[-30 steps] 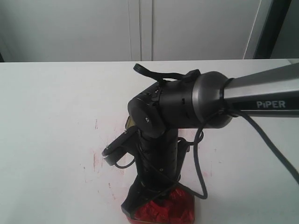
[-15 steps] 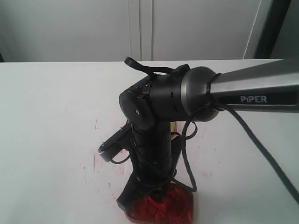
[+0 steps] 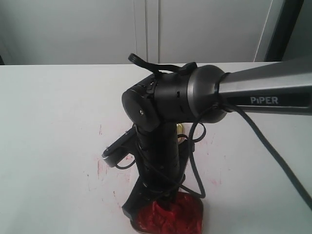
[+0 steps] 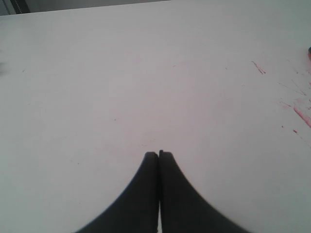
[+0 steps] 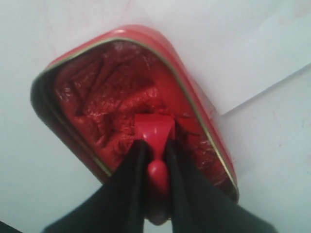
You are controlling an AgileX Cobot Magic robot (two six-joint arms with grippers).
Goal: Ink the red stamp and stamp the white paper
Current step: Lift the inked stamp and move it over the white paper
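My right gripper (image 5: 155, 145) is shut on the handle of the red stamp (image 5: 154, 132), whose square base presses into the lumpy red paste of the gold-rimmed tin (image 5: 206, 128). In the exterior view the tin (image 3: 168, 218) sits at the near edge under the right arm, and the stamp itself is hidden there. Part of the white paper (image 5: 252, 58) lies right beside the tin in the right wrist view; I see no stamp mark on the part shown. My left gripper (image 4: 158, 154) is shut with nothing in it, over bare tabletop.
The white tabletop (image 3: 58, 122) carries red smudges (image 3: 100, 168) to the left of the tin. A gold rim of another object (image 3: 181, 128) peeks out behind the right arm. A black cable (image 3: 195, 170) loops beside the wrist.
The right arm stayed over the tin, shifting only a little. The tin stayed where it was.
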